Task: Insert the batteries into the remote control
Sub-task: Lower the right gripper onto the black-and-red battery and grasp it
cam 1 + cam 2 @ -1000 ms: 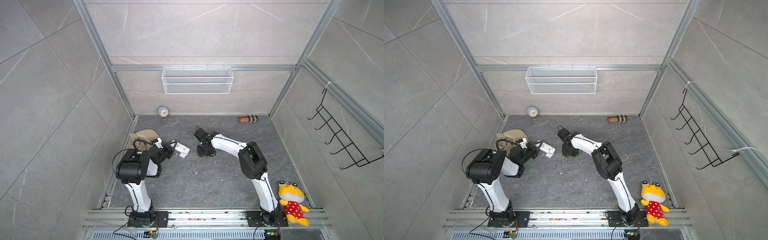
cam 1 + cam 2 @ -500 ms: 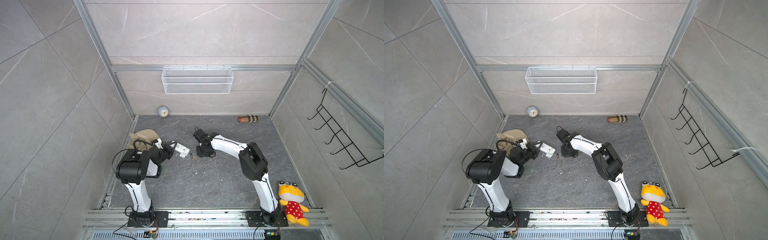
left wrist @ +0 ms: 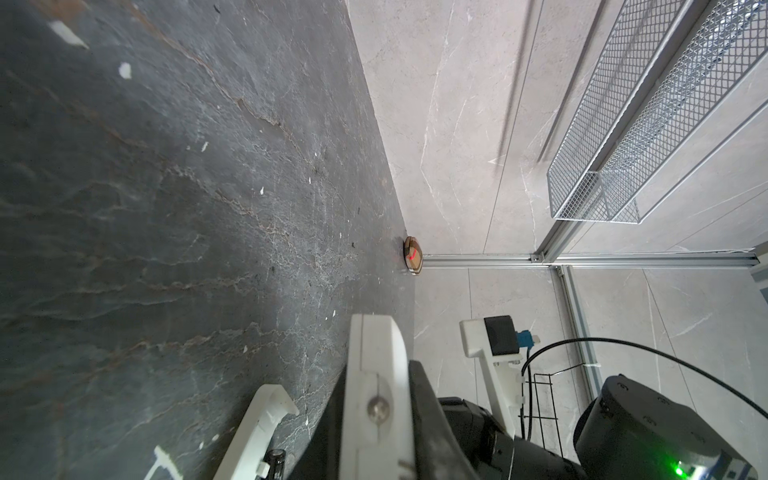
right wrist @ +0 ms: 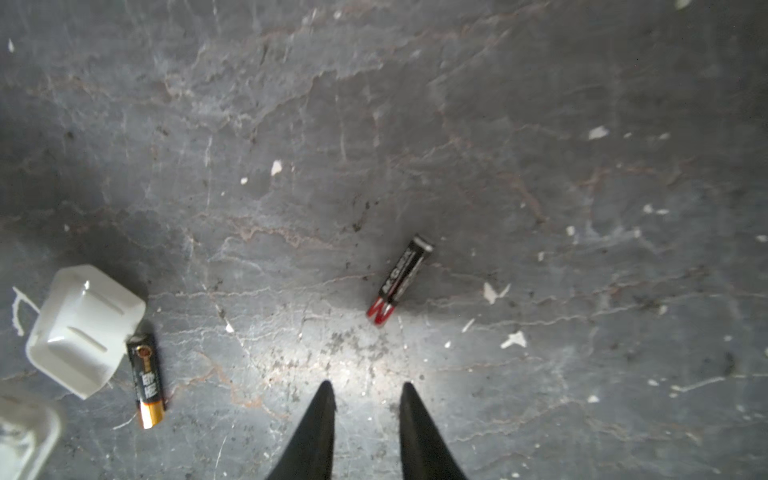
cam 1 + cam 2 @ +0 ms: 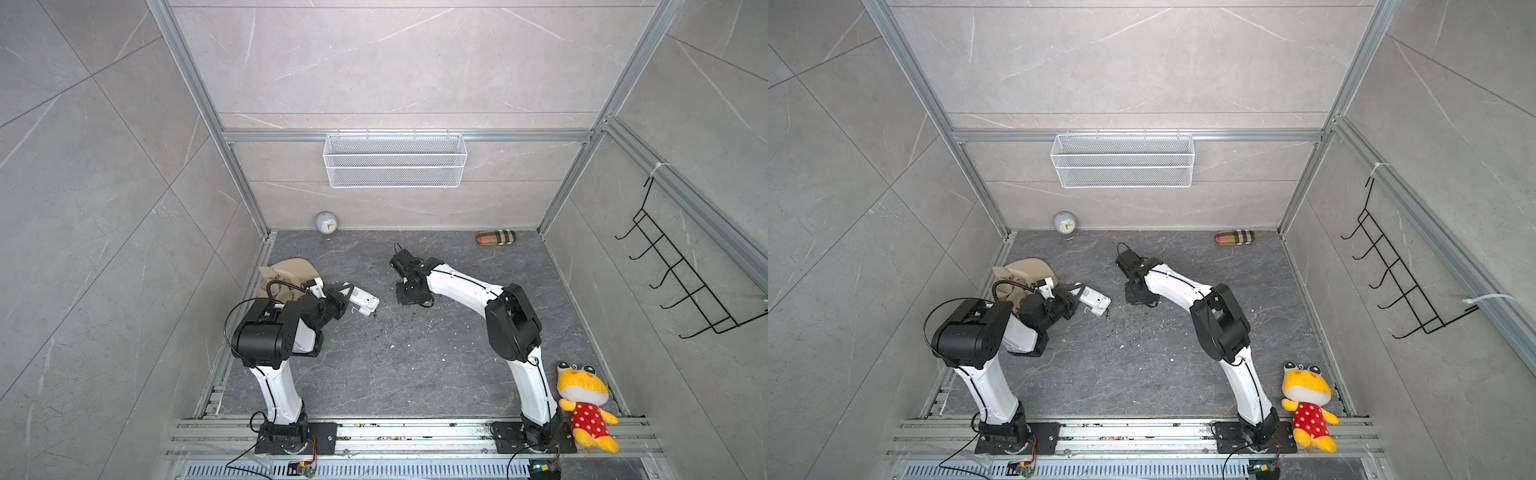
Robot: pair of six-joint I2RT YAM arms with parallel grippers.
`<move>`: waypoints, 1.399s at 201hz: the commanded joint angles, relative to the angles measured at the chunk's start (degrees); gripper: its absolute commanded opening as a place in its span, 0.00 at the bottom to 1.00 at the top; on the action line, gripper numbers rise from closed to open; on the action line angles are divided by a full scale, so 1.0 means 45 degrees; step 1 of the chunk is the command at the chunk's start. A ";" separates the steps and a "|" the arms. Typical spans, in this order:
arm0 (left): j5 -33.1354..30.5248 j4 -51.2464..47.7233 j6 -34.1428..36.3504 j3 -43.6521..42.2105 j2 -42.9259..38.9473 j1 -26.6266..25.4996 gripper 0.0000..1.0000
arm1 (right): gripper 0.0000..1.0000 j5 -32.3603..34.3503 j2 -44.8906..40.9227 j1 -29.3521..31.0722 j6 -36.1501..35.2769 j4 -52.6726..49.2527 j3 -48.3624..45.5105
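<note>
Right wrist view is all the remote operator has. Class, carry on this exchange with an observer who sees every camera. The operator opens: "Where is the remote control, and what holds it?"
Observer: The left claw is shut on the remote control, down at the left side of the table.
Operator: Which battery lies nearer to it?
Observer: The gold-tipped battery, lying on the table just off the remote's free end.
Operator: What sits beside my arm's base?
Observer: A yellow plush toy, right next to it.
</note>
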 commanded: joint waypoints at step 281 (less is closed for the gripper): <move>0.0114 0.0919 0.0148 0.0100 -0.0089 -0.0048 0.02 | 0.10 0.0494 0.2827 -0.0222 0.0357 -0.2035 0.2666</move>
